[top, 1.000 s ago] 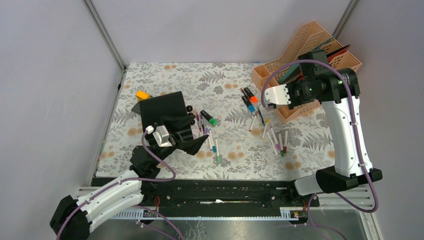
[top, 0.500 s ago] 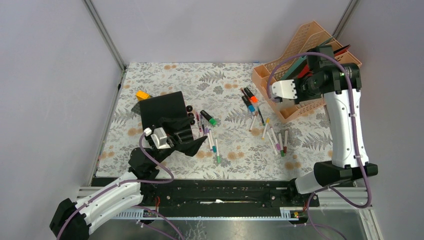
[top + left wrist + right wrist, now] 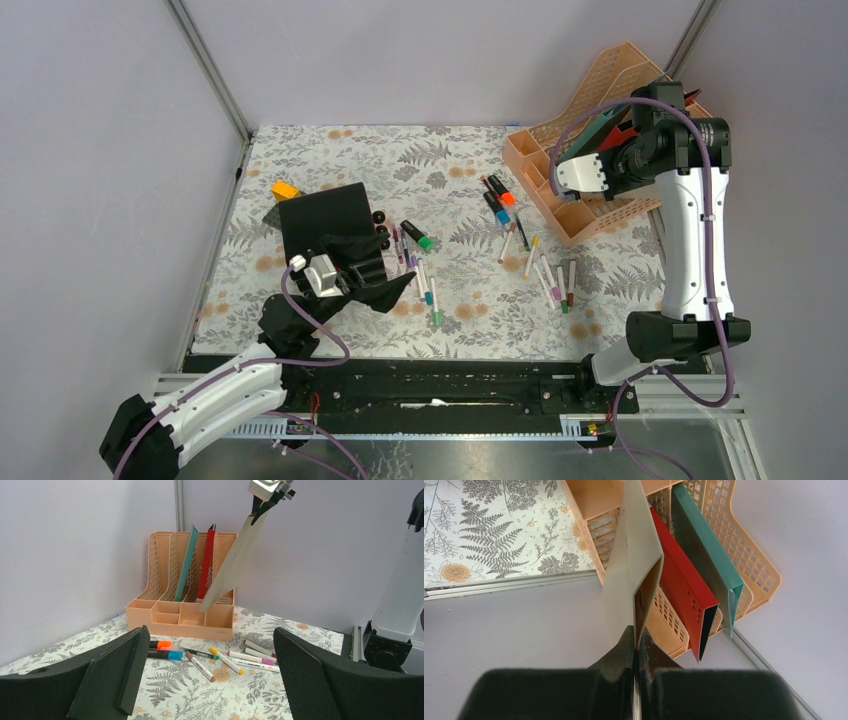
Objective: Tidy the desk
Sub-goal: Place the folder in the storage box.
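- Clamped tight in right gripper (image 3: 638, 636): top edge of beige folder (image 3: 230, 565); lower end down at peach organizer (image 3: 180, 620), exact slot hard to tell.
- Standing in slots beside it: red folder (image 3: 684, 590), teal folder (image 3: 706, 555); bottoms hidden.
- Spread wide, gripping nothing: left gripper (image 3: 207, 660), high over desk (image 3: 450, 165), blocking part of black flat item (image 3: 325, 212).
- Desk flat under both arms; near edge cut off by black rail (image 3: 440, 375).
- Loose markers (image 3: 545, 272) scattered mid-desk; small yellow item (image 3: 285, 189) unidentifiable.
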Available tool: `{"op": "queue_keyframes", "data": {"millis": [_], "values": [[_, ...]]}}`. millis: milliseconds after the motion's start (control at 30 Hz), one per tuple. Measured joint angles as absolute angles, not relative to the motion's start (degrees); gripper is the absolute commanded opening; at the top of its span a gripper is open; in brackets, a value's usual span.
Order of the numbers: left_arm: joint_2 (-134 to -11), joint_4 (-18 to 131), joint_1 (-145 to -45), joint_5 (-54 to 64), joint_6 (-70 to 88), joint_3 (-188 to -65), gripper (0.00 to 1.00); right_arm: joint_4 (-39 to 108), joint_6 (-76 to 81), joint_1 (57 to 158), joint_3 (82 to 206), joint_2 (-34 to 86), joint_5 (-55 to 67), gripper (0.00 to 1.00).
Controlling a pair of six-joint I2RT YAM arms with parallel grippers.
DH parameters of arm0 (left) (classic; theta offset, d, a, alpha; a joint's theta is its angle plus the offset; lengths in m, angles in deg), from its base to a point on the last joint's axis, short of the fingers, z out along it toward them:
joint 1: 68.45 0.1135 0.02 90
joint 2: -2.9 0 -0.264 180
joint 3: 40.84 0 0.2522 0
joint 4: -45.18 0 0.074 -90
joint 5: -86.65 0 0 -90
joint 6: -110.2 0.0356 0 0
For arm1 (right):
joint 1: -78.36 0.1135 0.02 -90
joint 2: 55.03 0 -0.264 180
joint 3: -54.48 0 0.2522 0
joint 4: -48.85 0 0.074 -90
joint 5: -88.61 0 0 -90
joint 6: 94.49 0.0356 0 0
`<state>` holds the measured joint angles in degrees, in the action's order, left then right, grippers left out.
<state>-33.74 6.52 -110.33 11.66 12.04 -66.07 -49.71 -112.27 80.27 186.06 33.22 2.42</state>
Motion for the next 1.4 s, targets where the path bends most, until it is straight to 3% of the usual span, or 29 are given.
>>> {"op": "queue_keyframes", "data": {"millis": [367, 600, 767, 1000, 1400], "values": [[-40.38, 3.02, -110.33, 13.34, 11.45, -66.24, 0.99, -50.49, -108.56, 91.87, 184.03, 29.89, 4.17, 0.00], [-65.15, -6.57, -115.86, 18.22, 9.44, -75.36, 0.99, -50.99, -106.88, 92.29, 180.33, 27.42, 3.78, 0.00], [-74.59, -10.44, -118.73, 20.77, 10.95, -82.37, 0.99, -51.02, -108.65, 90.17, 179.83, 27.42, 3.03, 0.00], [-76.60, -13.67, -118.73, 21.67, 11.65, -82.72, 0.99, -50.75, -114.44, 82.06, 181.06, 28.89, 2.66, 0.00], [-73.91, -12.71, -118.73, 21.43, 15.36, -79.53, 0.99, -49.95, -121.11, 81.19, 182.78, 31.86, 2.57, 0.00]]}}
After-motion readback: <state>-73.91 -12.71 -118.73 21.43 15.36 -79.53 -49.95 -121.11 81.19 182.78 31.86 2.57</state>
